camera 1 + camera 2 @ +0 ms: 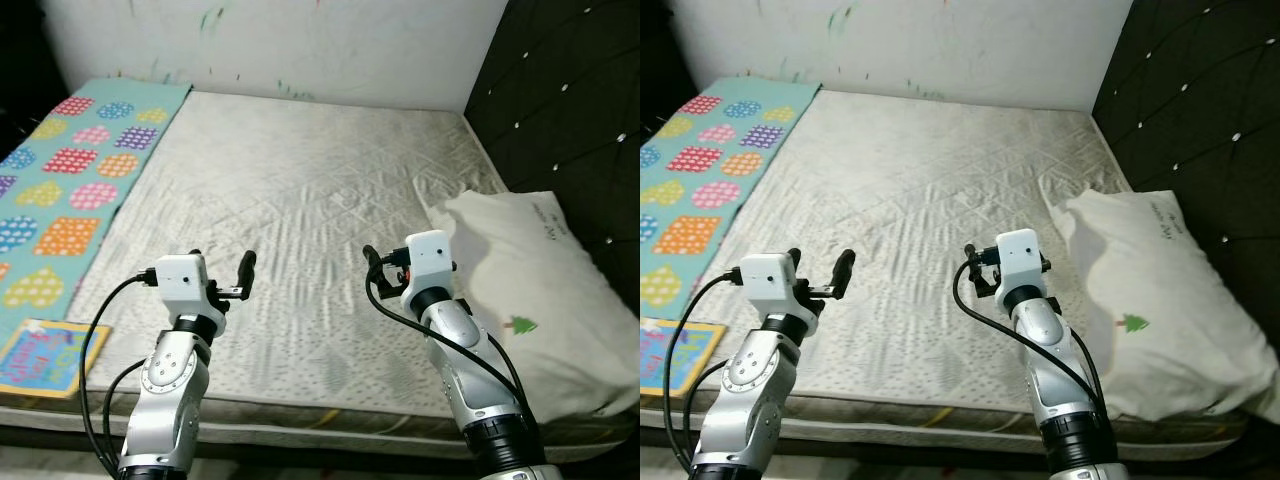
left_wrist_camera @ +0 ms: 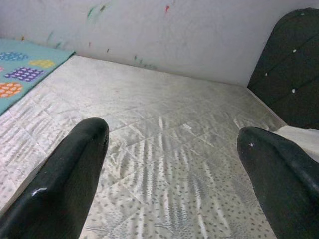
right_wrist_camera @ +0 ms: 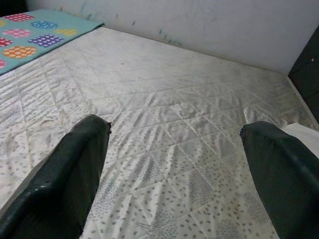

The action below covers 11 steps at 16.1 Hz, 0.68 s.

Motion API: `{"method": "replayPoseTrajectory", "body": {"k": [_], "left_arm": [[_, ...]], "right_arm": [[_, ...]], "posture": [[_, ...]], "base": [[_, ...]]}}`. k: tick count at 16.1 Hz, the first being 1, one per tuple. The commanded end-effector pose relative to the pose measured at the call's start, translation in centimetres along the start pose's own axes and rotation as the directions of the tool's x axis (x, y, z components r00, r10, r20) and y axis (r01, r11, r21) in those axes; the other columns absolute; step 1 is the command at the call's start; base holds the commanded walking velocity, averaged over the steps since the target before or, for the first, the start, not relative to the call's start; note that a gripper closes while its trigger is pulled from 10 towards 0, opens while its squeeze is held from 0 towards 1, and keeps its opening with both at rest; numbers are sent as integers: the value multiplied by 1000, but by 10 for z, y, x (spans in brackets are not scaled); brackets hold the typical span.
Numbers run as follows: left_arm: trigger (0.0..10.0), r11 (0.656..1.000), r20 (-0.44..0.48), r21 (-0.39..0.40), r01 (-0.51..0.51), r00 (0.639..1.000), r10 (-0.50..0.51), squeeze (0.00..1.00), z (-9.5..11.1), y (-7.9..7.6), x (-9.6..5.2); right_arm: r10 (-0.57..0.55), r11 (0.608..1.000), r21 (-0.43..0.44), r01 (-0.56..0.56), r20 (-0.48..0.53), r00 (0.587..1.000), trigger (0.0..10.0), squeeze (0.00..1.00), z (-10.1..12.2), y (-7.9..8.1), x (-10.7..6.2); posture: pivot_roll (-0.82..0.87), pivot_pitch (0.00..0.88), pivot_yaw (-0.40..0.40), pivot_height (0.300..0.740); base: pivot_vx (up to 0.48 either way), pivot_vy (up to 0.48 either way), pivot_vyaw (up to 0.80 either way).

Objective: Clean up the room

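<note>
One mattress (image 1: 300,200), one pillow (image 1: 530,290), one mat (image 1: 70,170), one book (image 1: 45,355).

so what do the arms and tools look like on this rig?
Both arms are silver metal with white box housings at the wrists and looping black cables. The left tool and the right tool each have two long, glossy black fingers.

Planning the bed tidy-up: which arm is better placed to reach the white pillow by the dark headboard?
Right. The white pillow with a small green tree print lies on the robot's right side of the pale quilted mattress, just beside the right hand. The left hand hovers open farther away, nearer the colourful patterned blanket.
</note>
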<state>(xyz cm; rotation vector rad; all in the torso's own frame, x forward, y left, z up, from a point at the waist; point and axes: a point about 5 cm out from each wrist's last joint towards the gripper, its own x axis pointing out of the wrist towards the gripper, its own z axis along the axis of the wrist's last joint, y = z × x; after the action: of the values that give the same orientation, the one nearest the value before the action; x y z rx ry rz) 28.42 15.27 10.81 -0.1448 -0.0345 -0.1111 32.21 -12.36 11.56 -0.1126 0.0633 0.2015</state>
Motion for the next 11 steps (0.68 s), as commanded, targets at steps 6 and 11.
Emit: {"method": "replayPoseTrajectory", "body": {"k": [6,11], "left_arm": [[10000,998,12,38,-60,998,59,0,3,21,-16],[10000,994,-16,51,-101,995,102,0,-3,34,-30]], "right_arm": [[-33,999,-22,34,58,998,10000,0,5,-20,-19],[-42,999,-16,42,32,999,10000,0,-2,-22,-33]], "posture": [[-89,0,-49,740],[-84,0,-50,740]], "base": [[0,457,0],[0,469,0]]}}
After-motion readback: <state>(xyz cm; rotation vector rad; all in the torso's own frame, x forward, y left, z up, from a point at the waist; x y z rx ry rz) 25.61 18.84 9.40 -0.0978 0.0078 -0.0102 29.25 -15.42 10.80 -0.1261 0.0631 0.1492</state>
